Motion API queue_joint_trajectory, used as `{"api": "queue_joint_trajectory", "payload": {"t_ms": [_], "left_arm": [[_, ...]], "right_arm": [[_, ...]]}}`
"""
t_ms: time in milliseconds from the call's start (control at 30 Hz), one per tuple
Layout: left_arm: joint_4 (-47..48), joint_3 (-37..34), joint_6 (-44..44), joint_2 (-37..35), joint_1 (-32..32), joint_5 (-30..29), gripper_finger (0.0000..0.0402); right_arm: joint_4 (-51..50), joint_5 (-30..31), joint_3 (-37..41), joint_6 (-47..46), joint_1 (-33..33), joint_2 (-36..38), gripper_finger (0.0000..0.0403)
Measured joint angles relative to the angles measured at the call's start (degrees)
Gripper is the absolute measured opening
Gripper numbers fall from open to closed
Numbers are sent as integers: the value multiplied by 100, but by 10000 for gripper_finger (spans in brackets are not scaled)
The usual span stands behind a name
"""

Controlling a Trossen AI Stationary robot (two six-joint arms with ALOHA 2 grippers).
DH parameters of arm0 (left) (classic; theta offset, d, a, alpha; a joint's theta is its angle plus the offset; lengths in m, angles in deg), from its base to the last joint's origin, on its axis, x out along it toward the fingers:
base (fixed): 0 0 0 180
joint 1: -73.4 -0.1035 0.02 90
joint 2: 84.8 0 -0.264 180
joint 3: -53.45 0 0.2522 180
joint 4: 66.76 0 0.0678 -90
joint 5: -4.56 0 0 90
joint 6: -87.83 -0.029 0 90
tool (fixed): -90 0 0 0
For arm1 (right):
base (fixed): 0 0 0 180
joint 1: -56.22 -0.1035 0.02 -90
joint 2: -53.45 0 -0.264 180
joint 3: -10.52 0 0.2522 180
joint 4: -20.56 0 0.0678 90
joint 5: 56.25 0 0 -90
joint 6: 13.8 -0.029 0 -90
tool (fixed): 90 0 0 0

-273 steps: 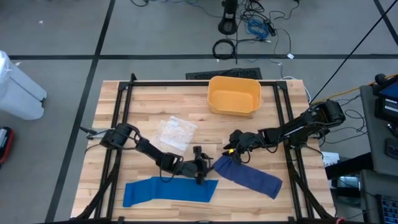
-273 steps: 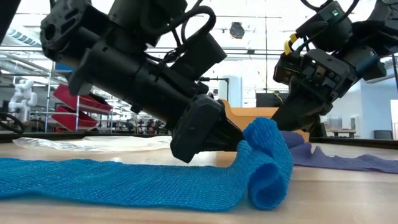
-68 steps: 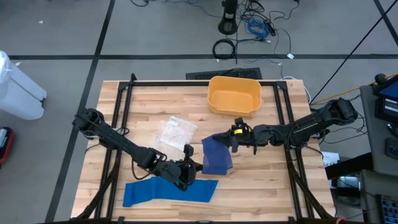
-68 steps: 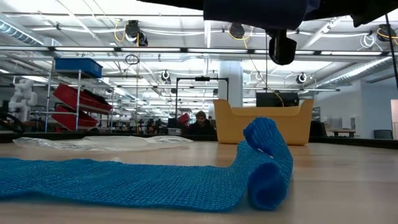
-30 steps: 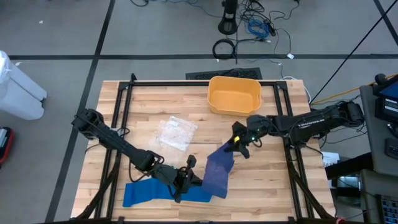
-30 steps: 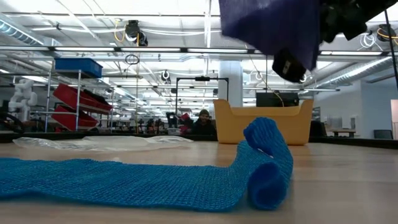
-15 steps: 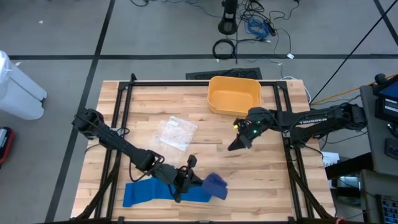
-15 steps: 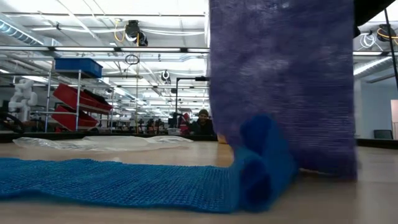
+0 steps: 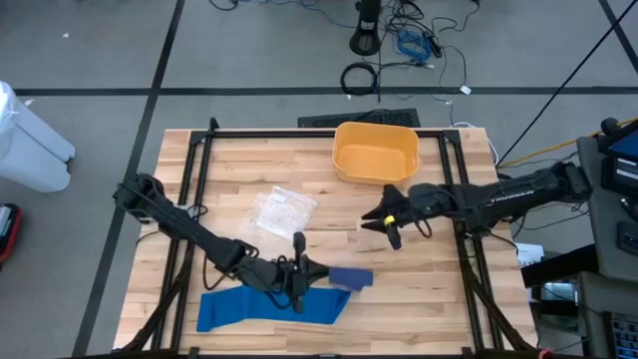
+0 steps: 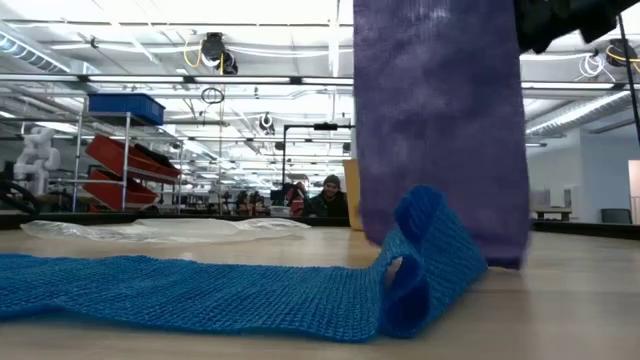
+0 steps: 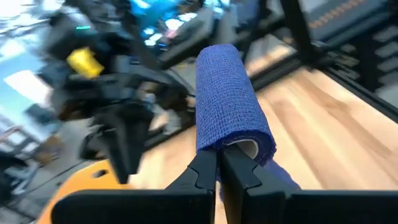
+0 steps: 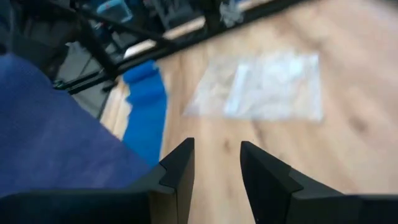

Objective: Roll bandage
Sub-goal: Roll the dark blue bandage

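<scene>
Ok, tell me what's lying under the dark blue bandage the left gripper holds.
Under the dark blue bandage, pinched by the left gripper, lies the end of the light blue bandage. The table directly beneath is covered.

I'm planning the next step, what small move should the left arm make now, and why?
Probably bring the raised dark blue bandage toward the right end effector. The left end effector is shut on its end, which hangs above the light blue bandage, while the right end effector stands open and empty nearby.
</scene>
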Motion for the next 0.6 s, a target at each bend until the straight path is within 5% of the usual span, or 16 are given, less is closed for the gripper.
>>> {"api": "queue_joint_trajectory", "payload": {"t_ms": [267, 600], "left_arm": [[288, 0, -49, -598, -140, -228, 5], [1297, 2, 363, -1199, -544, 147, 5]], "right_arm": [[251, 1151, -2, 300, -887, 137, 116], [1601, 2901, -2, 1281, -2120, -800, 116]]}}
